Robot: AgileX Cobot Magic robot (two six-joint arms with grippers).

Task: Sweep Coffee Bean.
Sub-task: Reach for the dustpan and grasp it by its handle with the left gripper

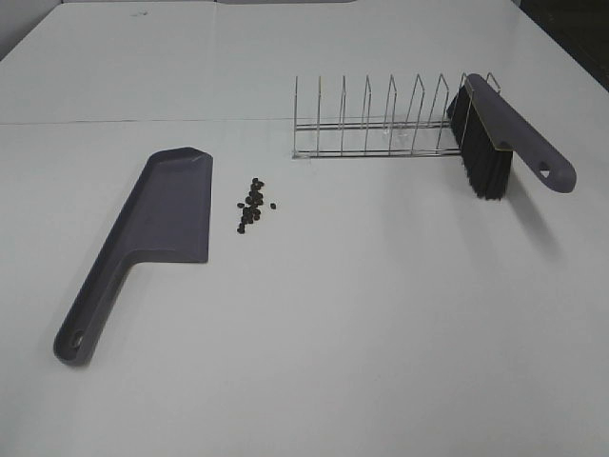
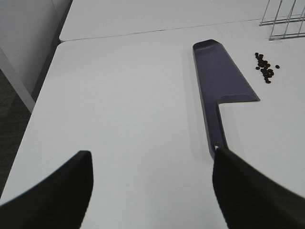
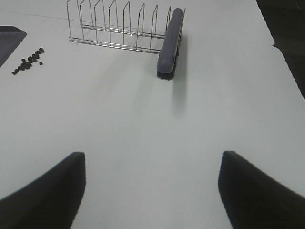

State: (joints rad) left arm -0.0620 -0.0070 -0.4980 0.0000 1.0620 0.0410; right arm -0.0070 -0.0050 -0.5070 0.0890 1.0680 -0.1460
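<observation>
Risk: brush [image 1: 483,152] may snag rack [image 1: 371,152] on lifting; hard stroke scatters coffee bean cluster [image 1: 251,203] beside dustpan [image 1: 176,205]. Left hand [image 2: 151,157] and right hand [image 3: 152,156] apart, empty.

The light is bright and soft, and it comes from up high. The white table [image 1: 381,324] looks a little grey. Far ahead of the right pincer [image 3: 152,154], the brush [image 3: 169,40] drops a pale shadow that reaches back toward that pincer. Ahead of the left pincer [image 2: 151,151], the pan [image 2: 221,78] is clear, with a thin shadow by its handle. Both pincers' fingers [image 2: 52,191] are dark and fuzzy, too close to be sharp. The beans [image 2: 265,68] just past the pan look like tiny dark dots.
</observation>
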